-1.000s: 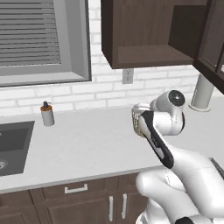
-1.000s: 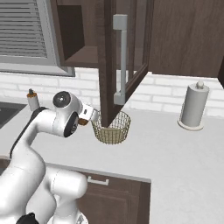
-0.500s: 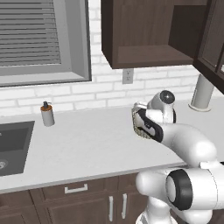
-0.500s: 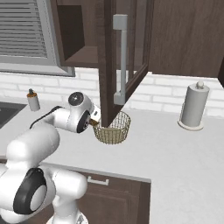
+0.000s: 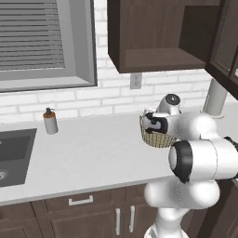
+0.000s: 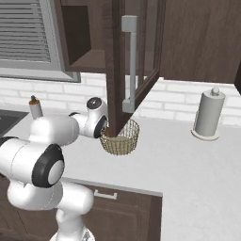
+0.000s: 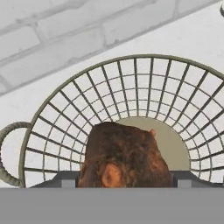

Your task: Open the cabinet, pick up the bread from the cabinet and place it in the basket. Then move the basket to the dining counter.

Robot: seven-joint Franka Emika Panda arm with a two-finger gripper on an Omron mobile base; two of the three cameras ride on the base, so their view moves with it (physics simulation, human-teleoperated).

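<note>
Change since a second ago: my forearm has swung from beside the basket (image 5: 157, 137) to reach over its rim, and my shoulder and elbow bulk has rolled further forward. The basket has kept its place on the grey worktop (image 5: 93, 153), below the cabinet (image 6: 123, 56) with its glass door swung open. Arm pose: elbow bent low in front of the basket, wrist level with its rim, my gripper (image 5: 153, 123) pointing down into the bowl. Item, bread (image 7: 124, 158): brown lump pinched between my two fingers, hanging above the basket's round base, inside the ring of the mesh wall. Item, paper towel roll (image 6: 207, 114): upright, well to the right of the basket. Item, soap bottle (image 5: 50, 121): well to the left of the basket, by the sink (image 5: 11, 153).
</note>
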